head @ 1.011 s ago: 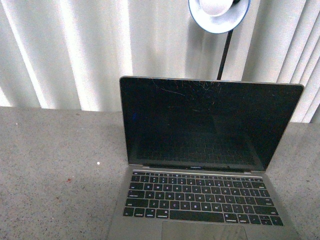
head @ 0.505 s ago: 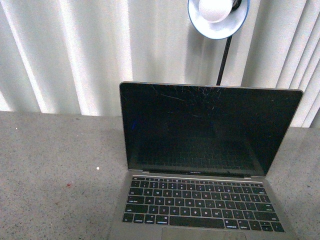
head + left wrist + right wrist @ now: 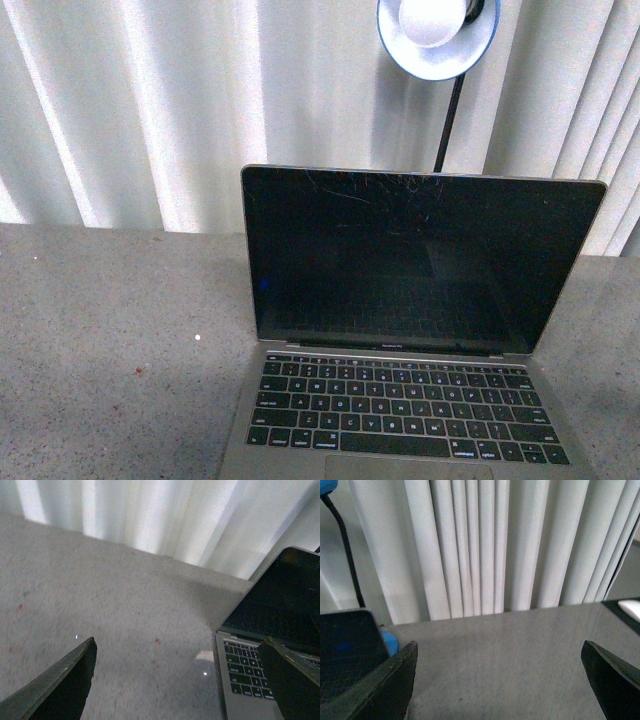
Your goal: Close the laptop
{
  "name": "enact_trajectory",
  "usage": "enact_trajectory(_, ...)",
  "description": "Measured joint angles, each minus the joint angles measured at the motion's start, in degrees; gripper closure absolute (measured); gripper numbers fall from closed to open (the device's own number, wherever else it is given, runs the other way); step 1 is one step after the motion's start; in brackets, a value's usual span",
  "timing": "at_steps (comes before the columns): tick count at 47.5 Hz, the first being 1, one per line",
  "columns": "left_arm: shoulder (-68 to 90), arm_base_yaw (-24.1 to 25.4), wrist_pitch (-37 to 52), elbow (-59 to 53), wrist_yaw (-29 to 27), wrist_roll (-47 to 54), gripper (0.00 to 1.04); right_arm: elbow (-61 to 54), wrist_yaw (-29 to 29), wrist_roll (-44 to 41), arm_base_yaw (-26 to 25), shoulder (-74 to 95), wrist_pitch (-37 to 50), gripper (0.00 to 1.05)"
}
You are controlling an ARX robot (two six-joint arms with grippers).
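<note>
The laptop (image 3: 400, 330) stands open on the grey table, its scratched black screen upright and facing me, black keys and the top of the trackpad below. Neither gripper shows in the front view. In the left wrist view my left gripper (image 3: 182, 680) is open and empty above bare table, beside the laptop's (image 3: 265, 630) left edge; one fingertip (image 3: 290, 680) overlaps its keyboard corner. In the right wrist view my right gripper (image 3: 500, 675) is open and empty over the table, with the laptop's screen edge (image 3: 345, 645) to one side.
A blue-rimmed lamp (image 3: 437, 35) on a black stem hangs over the laptop's far side. White pleated curtains (image 3: 150, 100) back the grey speckled table (image 3: 110, 350). A small blue object (image 3: 390, 642) sits behind the screen and a white object (image 3: 630, 609) at the table's edge.
The laptop's screen sits a little lower in the front view than a second ago; the view has shifted slightly. No gripper has touched the laptop.
</note>
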Motion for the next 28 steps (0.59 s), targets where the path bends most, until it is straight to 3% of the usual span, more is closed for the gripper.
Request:
enact_trajectory(6, 16.4, 0.3, 10.2, 8.6, 5.2, 8.7, 0.07, 8.7, -2.8, -6.3, -0.7, 14.4, 7.0, 0.07)
enact_trajectory(11, 28.4, -0.2, 11.3, 18.0, 7.3, 20.6, 0.07, 19.5, -5.8, -16.3, -0.5, 26.9, 7.2, 0.07)
enact_trajectory(28, 45.4, -3.9, -3.8, 46.1, 10.4, 53.4, 0.07, 44.9, -15.5, -44.5, 1.7, 41.5, -4.4, 0.07)
